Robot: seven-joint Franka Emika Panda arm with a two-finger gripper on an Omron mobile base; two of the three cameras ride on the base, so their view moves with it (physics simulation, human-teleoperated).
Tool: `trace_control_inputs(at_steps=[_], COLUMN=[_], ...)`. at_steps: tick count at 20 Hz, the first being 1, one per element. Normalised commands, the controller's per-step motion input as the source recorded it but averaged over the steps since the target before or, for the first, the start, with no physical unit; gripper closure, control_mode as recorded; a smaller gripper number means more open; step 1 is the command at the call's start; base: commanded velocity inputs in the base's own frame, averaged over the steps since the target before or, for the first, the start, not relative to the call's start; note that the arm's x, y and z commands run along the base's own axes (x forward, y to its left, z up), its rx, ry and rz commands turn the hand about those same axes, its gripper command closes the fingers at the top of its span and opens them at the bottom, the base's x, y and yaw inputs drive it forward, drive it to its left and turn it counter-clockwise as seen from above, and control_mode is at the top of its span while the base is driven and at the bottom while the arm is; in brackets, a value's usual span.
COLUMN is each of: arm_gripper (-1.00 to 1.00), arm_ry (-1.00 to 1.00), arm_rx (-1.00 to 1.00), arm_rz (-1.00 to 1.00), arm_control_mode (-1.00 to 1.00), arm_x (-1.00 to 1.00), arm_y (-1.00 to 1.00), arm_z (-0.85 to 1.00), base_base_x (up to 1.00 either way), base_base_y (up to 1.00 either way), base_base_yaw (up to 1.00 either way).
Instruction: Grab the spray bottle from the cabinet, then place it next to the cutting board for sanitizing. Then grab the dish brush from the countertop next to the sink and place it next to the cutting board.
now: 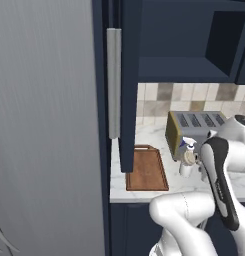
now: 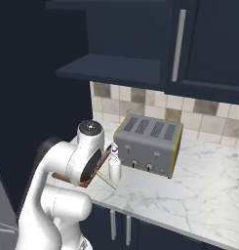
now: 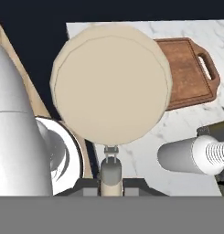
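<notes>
1. The left base view shows the whole board [image 1: 147,170] flat on the worktop [image 1: 144,192], its near end by the front edge, beside an open navy cabinet [image 1: 128,85] door with a grey bar handle. In the right base view the arm hides most of the board.
2. The right base view shows the full front of the toaster [image 2: 148,145] with its slots and knobs, and more bare marble to the right.
3. The hand view looks along the brush [image 3: 111,89]: its round beige head fills the middle, the thin handle running back to the pincer [image 3: 111,178].
4. Counted: one board, one toaster, one bottle [image 2: 114,166], one brush.
5. The pincer is closed on the brush handle, fingers pressed to it on both sides.
6. The brush hangs above the worktop, its head over the marble just right of the board.
7. The bottle stands upright on the worktop between board and toaster, close to the held brush. In the hand view it appears as a white cylinder at the right.
</notes>
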Motion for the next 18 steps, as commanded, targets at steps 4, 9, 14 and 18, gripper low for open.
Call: trace_control_inputs(at_steps=[4, 9, 14, 18], arm_gripper=[1.0, 1.0, 1.0, 1.0], arm_ry=[-0.03, 0.01, 0.02, 0.19], arm_rx=[0.05, 0.03, 0.05, 0.1], arm_rz=[0.14, 0.12, 0.18, 0.22], arm_control_mode=[-1.0, -1.0, -1.0, -1.0], arm_x=[0.09, 0.35, 0.56, 0.87], arm_y=[-0.39, -0.39, -0.59, -0.2], arm_z=[-0.66, -0.44, -0.4, -0.59], base_base_x=[0.0, 0.0, 0.0, 0.0], base_base_y=[0.0, 0.0, 0.0, 0.0], base_base_yaw=[0.0, 0.0, 0.0, 0.0])
